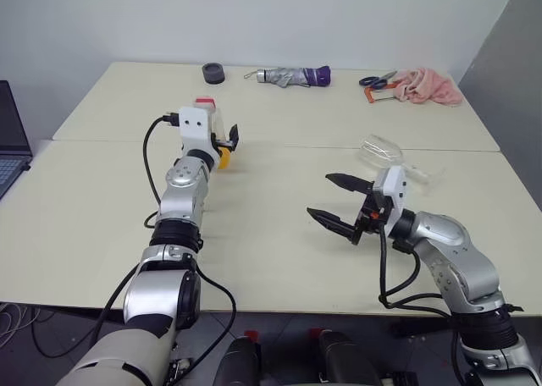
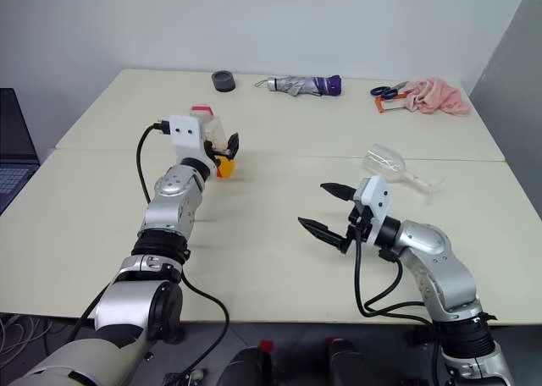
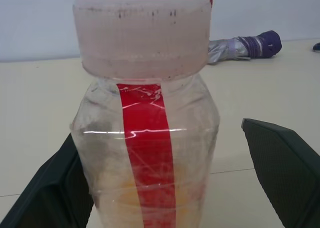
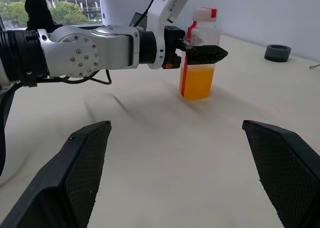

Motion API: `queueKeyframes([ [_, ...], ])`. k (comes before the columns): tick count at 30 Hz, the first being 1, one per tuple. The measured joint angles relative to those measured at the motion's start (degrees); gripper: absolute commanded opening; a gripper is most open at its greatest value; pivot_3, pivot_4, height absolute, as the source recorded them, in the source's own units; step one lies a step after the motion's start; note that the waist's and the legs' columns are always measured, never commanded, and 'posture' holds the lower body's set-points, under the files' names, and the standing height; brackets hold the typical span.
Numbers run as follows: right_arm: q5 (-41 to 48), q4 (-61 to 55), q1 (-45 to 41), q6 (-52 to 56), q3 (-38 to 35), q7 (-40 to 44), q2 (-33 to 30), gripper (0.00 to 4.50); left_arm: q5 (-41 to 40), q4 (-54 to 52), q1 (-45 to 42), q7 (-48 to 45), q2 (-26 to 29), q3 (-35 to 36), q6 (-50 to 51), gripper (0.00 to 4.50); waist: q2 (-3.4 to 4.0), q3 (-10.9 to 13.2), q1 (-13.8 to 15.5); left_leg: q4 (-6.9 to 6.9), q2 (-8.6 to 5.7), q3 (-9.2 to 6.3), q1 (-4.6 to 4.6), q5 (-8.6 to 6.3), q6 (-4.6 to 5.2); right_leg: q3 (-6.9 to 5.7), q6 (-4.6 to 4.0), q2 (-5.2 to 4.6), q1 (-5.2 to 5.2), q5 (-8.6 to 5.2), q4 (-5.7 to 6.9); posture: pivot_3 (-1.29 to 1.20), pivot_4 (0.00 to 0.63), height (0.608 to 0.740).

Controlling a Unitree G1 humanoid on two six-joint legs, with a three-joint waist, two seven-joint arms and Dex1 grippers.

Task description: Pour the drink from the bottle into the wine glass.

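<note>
1. While my left claw point(image 1: 227, 142) stands wide open around the bottle point(image 4: 200, 53) at centre-left of the head views, its fingers point(image 3: 285, 163) flank the sides with a gap showing on one side.
2. Orange drink point(image 4: 198, 82) fills the bottle's lower part.
3. My right claw point(image 1: 339, 201), right of centre, gapes empty over the desk point(image 1: 271, 259).
4. Beyond it the glass point(image 2: 391, 168) lies on its side.

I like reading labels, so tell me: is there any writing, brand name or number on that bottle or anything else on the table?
None can be read.
bottle: its red strip is plain, and the cap carries only dark specks, no letters.
left gripper, open around the bottle: no markings.
</note>
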Motion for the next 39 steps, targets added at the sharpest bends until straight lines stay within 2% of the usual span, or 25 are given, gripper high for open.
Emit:
queueKeyframes([
  [23, 0.0, 1.3, -0.3, 0.0, 0.1, 1.0, 0.0, 4.5, 2.8, -0.2, -2.1, 2.6, 1.5, -2.1, 5.3, 4.49, 0.0, 0.0, 0.0, 0.01, 0.02, 0.0, -0.01, 0.0, -0.01, 0.0, 0.0, -0.01, -0.01, 0.0, 0.01, 0.0, 0.15, 0.74],
  [27, 0.0, 1.3, -0.3, 0.0, 0.1, 1.0, 0.1, 4.5, 2.4, -0.2, -2.1, 2.8, 1.5, -2.0, 5.5, 3.69, 0.0, 0.0, 0.0, 0.01, 0.03, 0.0, -0.01, 0.0, -0.01, 0.0, 0.0, -0.01, -0.01, 0.0, 0.01, 0.0, 0.15, 0.74],
  [31, -0.3, 1.4, -0.3, -0.1, 0.1, 1.0, 0.2, 4.5, 1.7, -0.2, -2.3, 2.6, 1.5, -1.7, 5.4, 2.43, 0.0, 0.0, 0.0, 0.01, 0.03, 0.0, -0.01, 0.0, -0.01, 0.0, 0.0, -0.01, -0.01, 0.0, 0.01, 0.0, 0.15, 0.74],
  [33, -0.5, 1.4, -0.3, -0.1, 0.1, 1.0, 0.3, 4.5, 1.4, -0.2, -2.3, 2.1, 1.5, -1.5, 5.2, 1.94, 0.0, 0.0, 0.0, 0.01, 0.03, 0.0, -0.02, 0.01, -0.01, -0.01, 0.0, -0.01, -0.01, 0.0, 0.01, 0.0, 0.15, 0.74],
  [39, -1.1, 1.4, -0.3, -0.3, 0.2, 1.0, 0.5, 4.5, 0.6, -0.7, -2.1, 0.3, 1.3, -1.4, 3.0, 1.9, 0.0, 0.0, 0.0, 0.01, 0.04, -0.01, -0.03, 0.01, -0.01, -0.01, 0.0, -0.01, -0.02, 0.0, 0.0, 0.0, 0.15, 0.74],
])
